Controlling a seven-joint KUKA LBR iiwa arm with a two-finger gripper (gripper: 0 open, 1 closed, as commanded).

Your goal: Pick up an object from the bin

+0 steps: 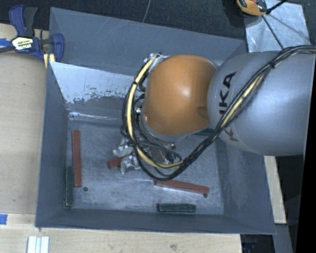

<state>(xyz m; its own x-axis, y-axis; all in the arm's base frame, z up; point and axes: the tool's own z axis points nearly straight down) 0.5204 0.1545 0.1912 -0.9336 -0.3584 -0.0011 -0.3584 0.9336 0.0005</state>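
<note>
Over centre floor of grey metal bin, my gripper, short red-brown stick at its 8 o'clock; openness can't tell.

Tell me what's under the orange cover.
The gripper pokes out at the cover's lower left, beside a short red piece. The bin floor right beneath the cover is hidden.

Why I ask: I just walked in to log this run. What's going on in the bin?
The arm's gripper is down at the middle of the grey bin, beside a small red-brown piece; whether it grips it is unclear. A red stick and a dark green stick lie near the front, another pair by the left wall.
</note>
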